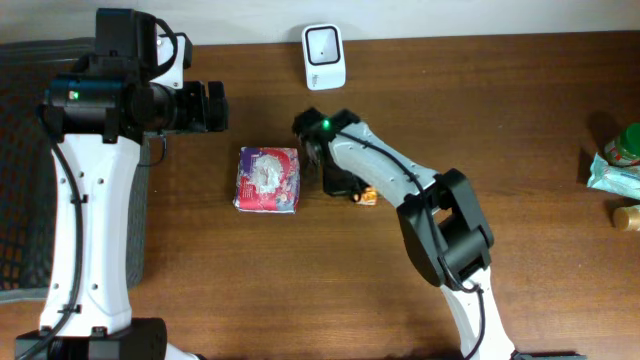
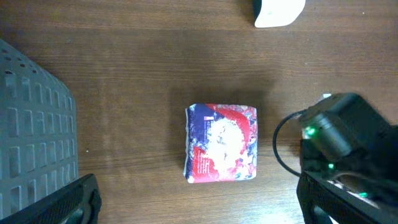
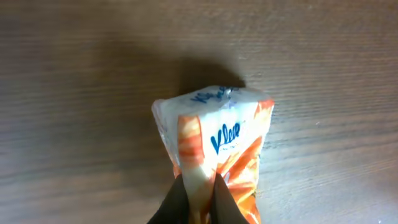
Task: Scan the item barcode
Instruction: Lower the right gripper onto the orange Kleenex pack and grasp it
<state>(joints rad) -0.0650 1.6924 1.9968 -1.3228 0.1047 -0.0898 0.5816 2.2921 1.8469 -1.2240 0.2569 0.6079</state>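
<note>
A small orange-and-white tissue pack (image 3: 214, 140) with blue lettering lies on the wooden table. My right gripper (image 3: 200, 186) is shut on its near edge, pinching the wrapper between both fingers. From overhead only an orange corner (image 1: 366, 197) of the pack shows beside the right gripper (image 1: 343, 183). A red, blue and white packet (image 1: 268, 180) lies just left of it, also seen in the left wrist view (image 2: 221, 143). The white barcode scanner (image 1: 324, 56) stands at the table's back edge. My left gripper (image 1: 210, 107) hovers open above the table with nothing between its fingers (image 2: 74, 199).
A grey mesh basket (image 1: 20, 150) stands at the left edge, its corner in the left wrist view (image 2: 34, 124). A green-topped bottle and packets (image 1: 618, 165) lie at the far right. The right arm's black body (image 2: 348, 137) sits right of the red packet.
</note>
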